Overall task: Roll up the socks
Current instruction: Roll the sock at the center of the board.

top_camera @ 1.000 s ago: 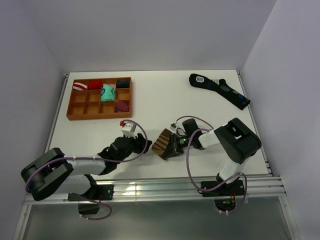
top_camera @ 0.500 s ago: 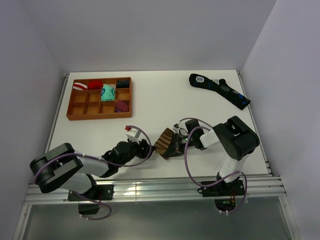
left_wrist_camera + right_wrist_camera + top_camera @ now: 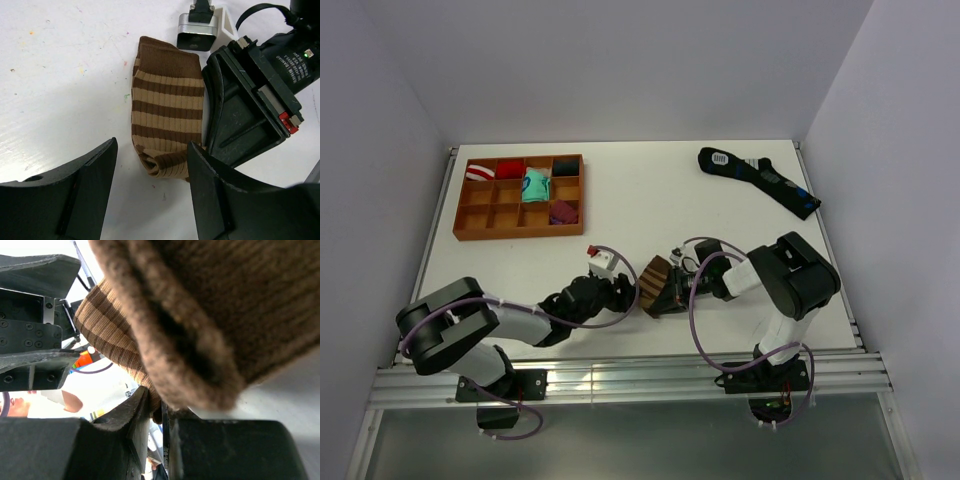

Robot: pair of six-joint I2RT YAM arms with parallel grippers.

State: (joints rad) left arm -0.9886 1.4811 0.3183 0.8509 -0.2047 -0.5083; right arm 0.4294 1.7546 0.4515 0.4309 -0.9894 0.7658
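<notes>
Left wrist view: socks (image 3: 167,117) lie at frame centre, long axis top to bottom, folded end between the spread jaws of the left gripper (image 3: 152,146), while the right gripper (image 3: 672,290) pinches their right edge.

Top view is evenly lit and sharp, only faint soft shadows on the white table (image 3: 650,190); left wrist view crisp, table near-overexposed at upper left; right wrist view has the socks (image 3: 215,305) too close, blurred upper right, blown-out white at lower left.
</notes>
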